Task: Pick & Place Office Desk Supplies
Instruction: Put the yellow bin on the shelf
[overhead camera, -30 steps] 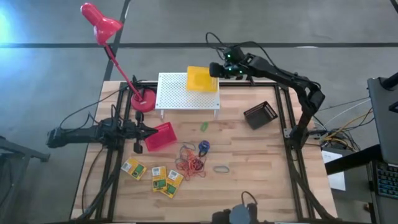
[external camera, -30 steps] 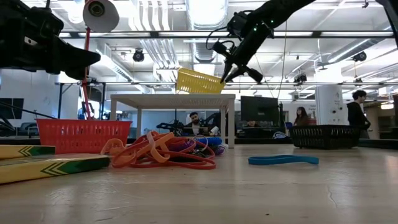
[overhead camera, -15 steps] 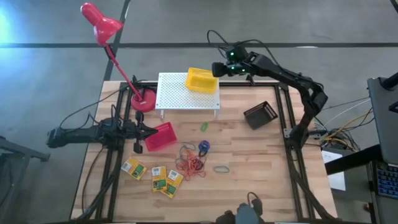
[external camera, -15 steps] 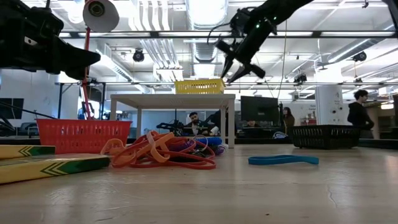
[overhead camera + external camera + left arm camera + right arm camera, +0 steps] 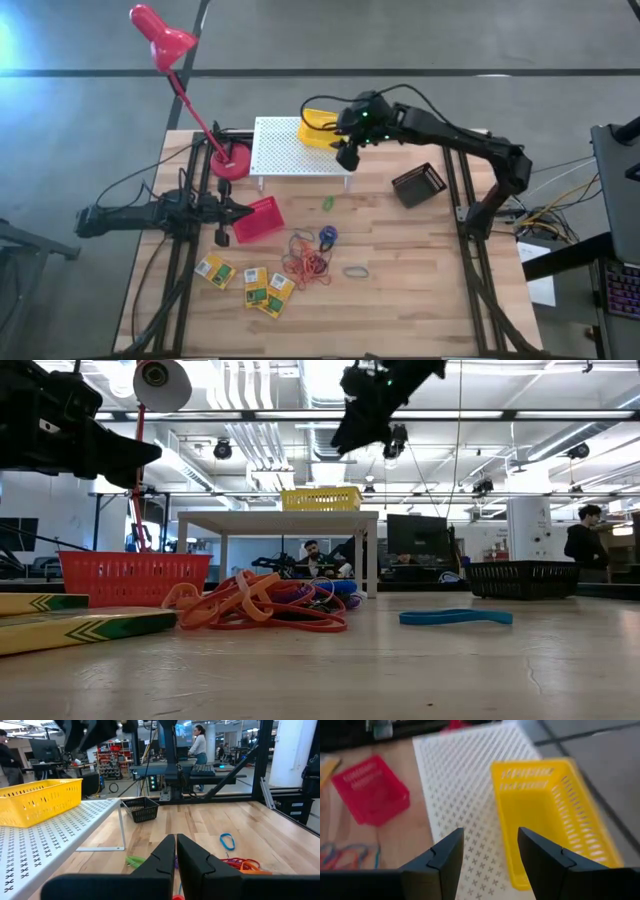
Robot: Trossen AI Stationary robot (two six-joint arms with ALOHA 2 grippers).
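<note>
We judge placement done: yellow basket point(image 5: 318, 124) sits on the white rack point(image 5: 290, 150); right gripper point(image 5: 349, 155) hangs empty, fingers apart. Next: go back to the basket.

Big workshop-type room — grey concrete floor point(image 5: 450, 40) around the wooden table point(image 5: 400, 250), ducts and strip lights point(image 5: 520, 415) overhead, desks with monitors point(image 5: 415, 532) and a few people point(image 5: 580, 540) in back.
</note>
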